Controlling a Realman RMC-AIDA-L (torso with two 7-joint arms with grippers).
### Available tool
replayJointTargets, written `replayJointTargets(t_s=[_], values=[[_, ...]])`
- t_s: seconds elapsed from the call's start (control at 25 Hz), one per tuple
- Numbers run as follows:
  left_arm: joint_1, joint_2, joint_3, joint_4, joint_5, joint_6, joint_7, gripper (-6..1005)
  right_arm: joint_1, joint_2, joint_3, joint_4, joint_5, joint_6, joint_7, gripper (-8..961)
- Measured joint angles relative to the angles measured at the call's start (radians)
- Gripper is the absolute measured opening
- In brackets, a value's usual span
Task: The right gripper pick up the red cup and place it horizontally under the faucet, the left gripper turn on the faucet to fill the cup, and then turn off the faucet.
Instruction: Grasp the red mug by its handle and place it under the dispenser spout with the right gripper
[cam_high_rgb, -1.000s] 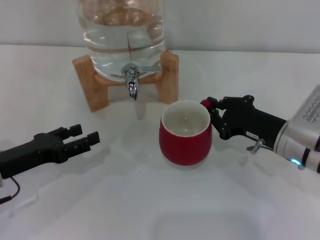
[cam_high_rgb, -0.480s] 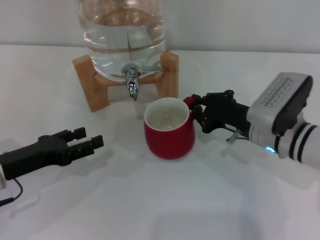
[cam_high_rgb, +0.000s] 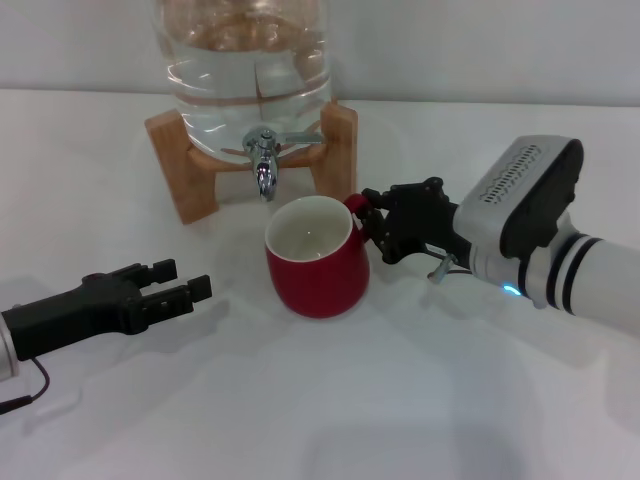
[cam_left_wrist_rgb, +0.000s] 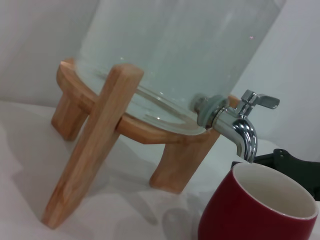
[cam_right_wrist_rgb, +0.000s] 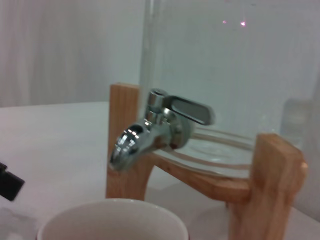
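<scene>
The right gripper (cam_high_rgb: 372, 222) is clamped on the red cup (cam_high_rgb: 315, 258)'s handle, mid-frame in the head view, just below and right of the faucet (cam_high_rgb: 264, 166). I'd nudge it up-left so the mouth sits under the spout, keeping it level. The left gripper (cam_high_rgb: 180, 281) waits open at lower left.

One red cup (cam_high_rgb: 315, 260) sits near the middle of the counter (cam_high_rgb: 420, 400), upright, its cream inside showing. One faucet (cam_high_rgb: 264, 165) juts from one clear water jar (cam_high_rgb: 245, 70) at about twelve o'clock, and that jar rests on one wooden stand (cam_high_rgb: 185, 165); three of the stand's legs show from the left wrist camera, two from the head camera. Two black claws are out here: the left claw (cam_high_rgb: 180, 285) at about nine o'clock from the cup, the right claw (cam_high_rgb: 372, 225) at about two o'clock, right at the cup's single loop handle (cam_high_rgb: 356, 203). One counter carries all of it.
</scene>
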Motion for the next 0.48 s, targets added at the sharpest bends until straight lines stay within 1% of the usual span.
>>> replayJointTargets(t_s=[0.12, 0.48], values=[[-0.002, 0.000, 0.000, 0.000, 0.010, 0.001, -0.002, 772, 0.016, 0.000, -0.017, 0.000, 0.018, -0.007, -0.001, 123], [0.004, 0.000, -0.006, 0.000, 0.020, 0.005, -0.006, 771, 0.039, 0.000, -0.025, 0.021, 0.020, -0.015, -0.007, 123]])
